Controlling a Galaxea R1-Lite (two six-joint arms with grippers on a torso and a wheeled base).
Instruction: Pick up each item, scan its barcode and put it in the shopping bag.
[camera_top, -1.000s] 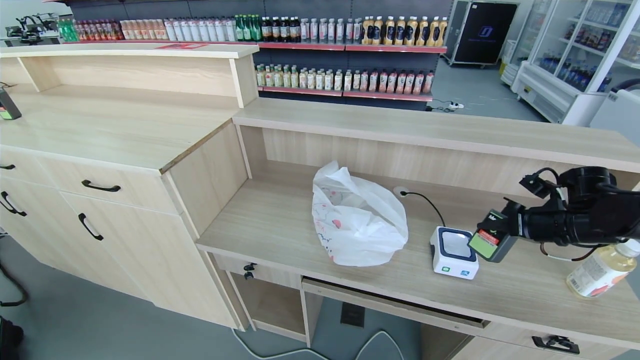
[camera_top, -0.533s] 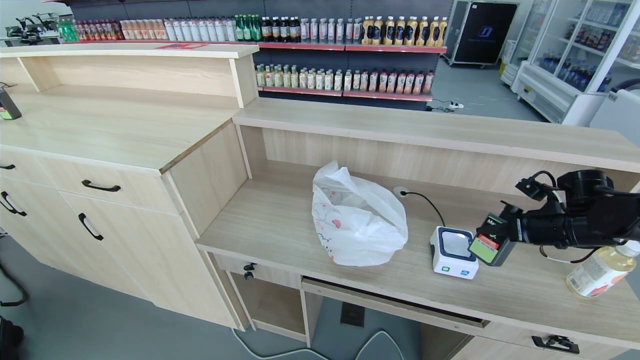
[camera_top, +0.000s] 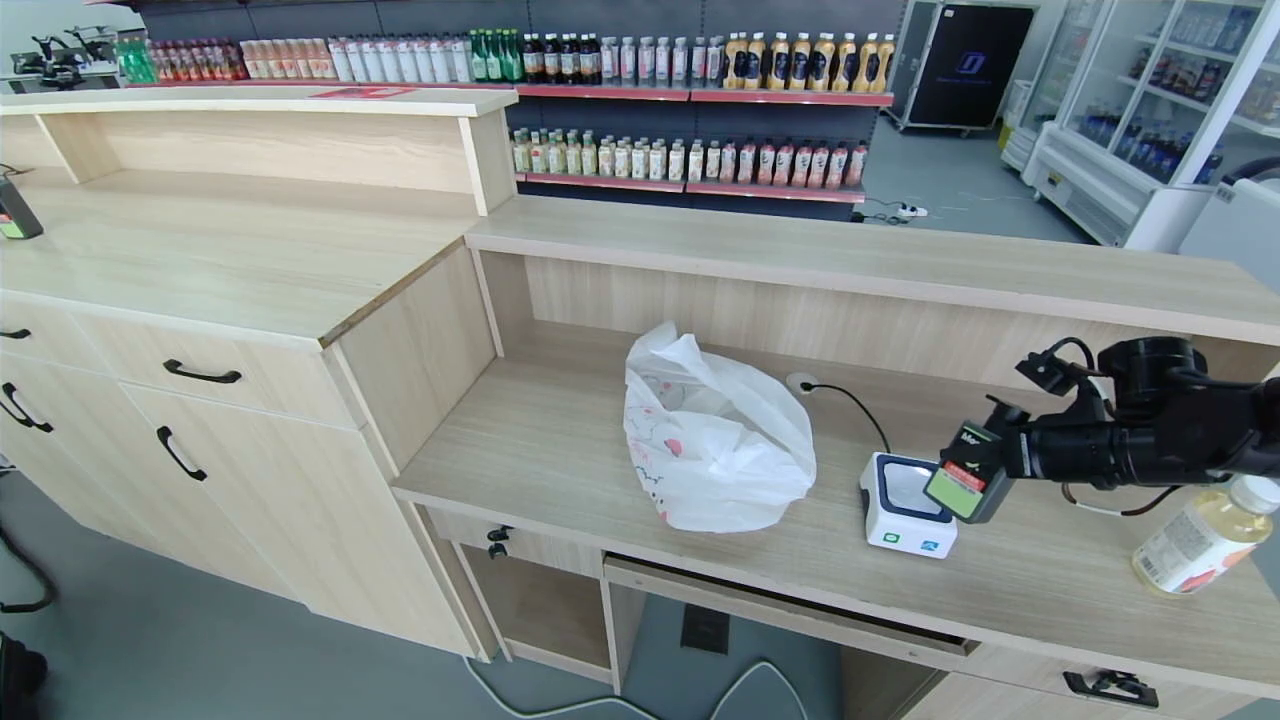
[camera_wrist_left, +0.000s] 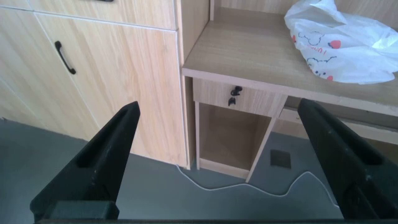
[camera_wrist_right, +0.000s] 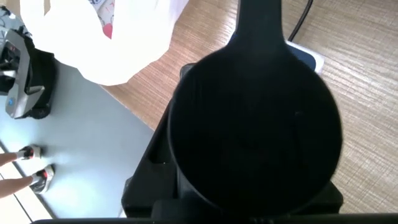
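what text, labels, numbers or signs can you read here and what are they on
Nothing is clear enough to quote.
Item in the right gripper: white lettering and a red and green label, too small to read.
Scanner: green and blue icons, no legible words.
Bottle: label blurred.
Bag: red and pink print, no legible words.
Black panel: blue logo, too small.
Shelf bottles: labels too small.

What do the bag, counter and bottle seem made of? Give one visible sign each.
Bag: thin white plastic film, likely; crumpled and translucent.
Counter: pale wood-grain board, probably laminate; matte, streaked grain.
Bottle: clear plastic, apparently; yellowish liquid shows through.
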